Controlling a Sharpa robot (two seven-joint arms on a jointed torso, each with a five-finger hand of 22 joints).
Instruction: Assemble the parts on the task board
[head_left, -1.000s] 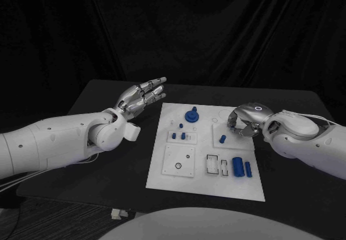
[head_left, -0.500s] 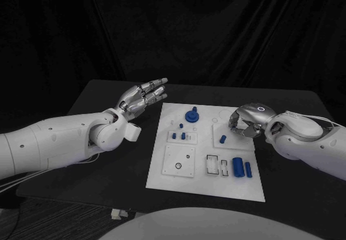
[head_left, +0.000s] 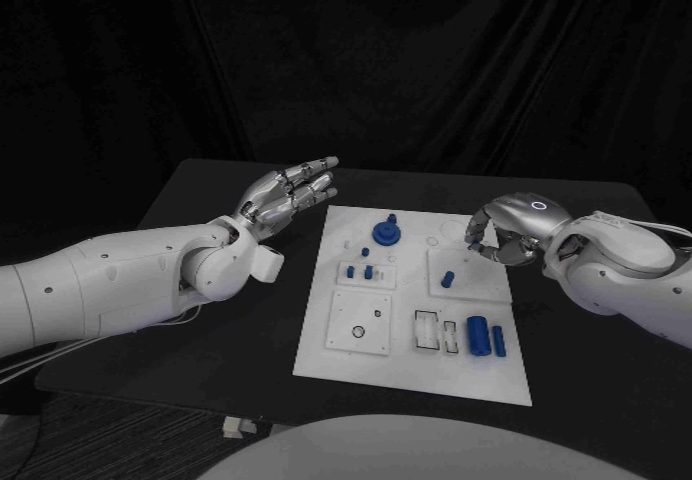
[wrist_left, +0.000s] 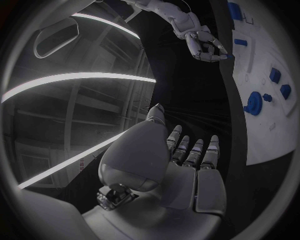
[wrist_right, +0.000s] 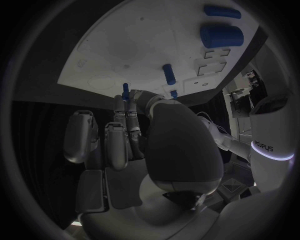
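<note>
- Task board (head_left: 411, 375), white, lay in the middle of the black table (head_left: 188, 330), long side running away from the robot.
- Nearest on the board: a fat blue cylinder (head_left: 475, 333) and a thin blue bar (head_left: 496, 338) lying side by side at the near right, next to two rectangular cutouts (head_left: 434, 331).
- Near left of the board: a square plate (head_left: 358, 322) with a ring outline and a small hole.
- Middle left: a small plate with two short blue pegs (head_left: 359, 271) standing in it.
- Middle right: a short blue pin (head_left: 447, 278) standing upright in a plate on the board, nothing else touching it.
- Far end of the board: a blue round knob (head_left: 387, 231) with a stem, standing upright.
- Right hand (head_left: 502, 236) was above the board's right edge, just beyond the pin; fingers curled in. Right wrist view showed fingers (wrist_right: 120, 131) bunched together around a small blue piece (wrist_right: 125, 92) at the tips, so it looked held, though the contact was partly hidden.
- Left hand (head_left: 286, 193) was raised off the table, to the left of the board's far end, well apart from the parts; fingers (wrist_left: 190, 150) stretched out straight, close together, holding nothing.
</note>
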